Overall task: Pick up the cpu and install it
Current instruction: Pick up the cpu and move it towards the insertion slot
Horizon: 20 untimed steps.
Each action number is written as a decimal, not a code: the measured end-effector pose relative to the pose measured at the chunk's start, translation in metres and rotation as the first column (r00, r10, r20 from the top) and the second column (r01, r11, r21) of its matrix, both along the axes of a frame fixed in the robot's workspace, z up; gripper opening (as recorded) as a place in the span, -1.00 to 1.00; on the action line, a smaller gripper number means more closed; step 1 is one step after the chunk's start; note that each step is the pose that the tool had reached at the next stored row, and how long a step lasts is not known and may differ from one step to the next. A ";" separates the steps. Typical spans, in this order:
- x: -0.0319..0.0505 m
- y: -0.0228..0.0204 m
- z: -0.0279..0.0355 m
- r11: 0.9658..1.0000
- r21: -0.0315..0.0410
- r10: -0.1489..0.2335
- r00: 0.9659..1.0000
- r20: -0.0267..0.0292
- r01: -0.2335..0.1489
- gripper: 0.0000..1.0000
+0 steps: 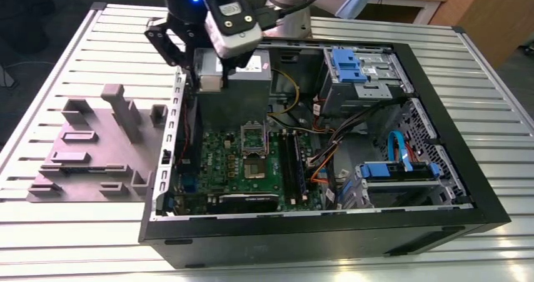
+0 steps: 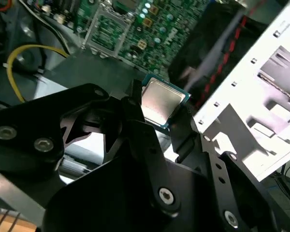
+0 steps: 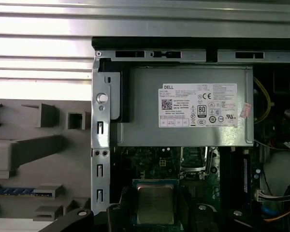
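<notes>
Ribbed metal table carries open computer case. We see fingers pinching cpu between them by opposite edges; motherboard beyond fingertips. We judge chip light, stiff, fragile underneath: edge hold suits.

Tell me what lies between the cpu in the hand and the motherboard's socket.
In the second wrist view, the power supply's grey metal face lies between the cpu and the socket.
</notes>
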<state>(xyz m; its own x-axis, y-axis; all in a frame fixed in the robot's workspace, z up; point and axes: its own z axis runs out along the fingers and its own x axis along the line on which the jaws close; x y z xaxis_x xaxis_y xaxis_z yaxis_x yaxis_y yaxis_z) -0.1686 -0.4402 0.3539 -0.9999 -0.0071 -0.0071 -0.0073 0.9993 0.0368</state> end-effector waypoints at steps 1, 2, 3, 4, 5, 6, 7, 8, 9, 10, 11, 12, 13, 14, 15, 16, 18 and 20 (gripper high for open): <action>0.0038 0.0000 -0.0002 1.000 0.000 0.000 1.000 0.000 0.000 -0.06; 0.0074 0.0000 -0.0004 1.000 0.000 0.000 1.000 0.000 0.000 -0.06; 0.0110 0.0000 -0.0006 1.000 0.000 0.000 1.000 0.000 0.000 -0.06; 0.0152 0.0000 -0.0009 1.000 0.000 0.000 1.000 0.000 0.000 -0.06; 0.0192 0.0000 -0.0011 1.000 0.000 0.000 1.000 0.000 0.000 -0.06; 0.0234 0.0000 -0.0014 1.000 0.000 0.000 1.000 0.000 0.000 -0.06; 0.0280 0.0000 -0.0016 1.000 0.000 0.000 1.000 0.000 0.000 -0.06; 0.0322 0.0000 -0.0019 1.000 0.000 0.000 1.000 0.000 0.000 -0.06; 0.0354 0.0000 -0.0020 1.000 0.000 0.000 1.000 0.000 0.000 -0.06; 0.0374 0.0000 -0.0022 1.000 0.000 0.000 1.000 0.000 0.000 -0.06; 0.0388 0.0000 -0.0023 1.000 0.000 0.000 1.000 0.000 0.000 -0.06; 0.0393 0.0000 -0.0024 1.000 0.000 0.000 1.000 0.000 0.000 -0.06; 0.0393 -0.0001 -0.0024 1.000 0.000 0.000 1.000 0.000 0.000 -0.06; 0.0398 0.0000 -0.0025 1.000 0.000 0.000 1.000 0.000 0.000 -0.06; 0.0401 0.0000 -0.0025 1.000 0.000 0.000 1.000 0.000 0.000 -0.06; 0.0401 -0.0001 -0.0025 1.000 0.000 0.000 1.000 0.000 0.000 -0.06; 0.0401 -0.0003 -0.0025 1.000 0.000 0.000 1.000 0.000 0.000 -0.06; 0.0400 -0.0004 -0.0025 1.000 0.000 0.000 1.000 0.000 0.000 -0.06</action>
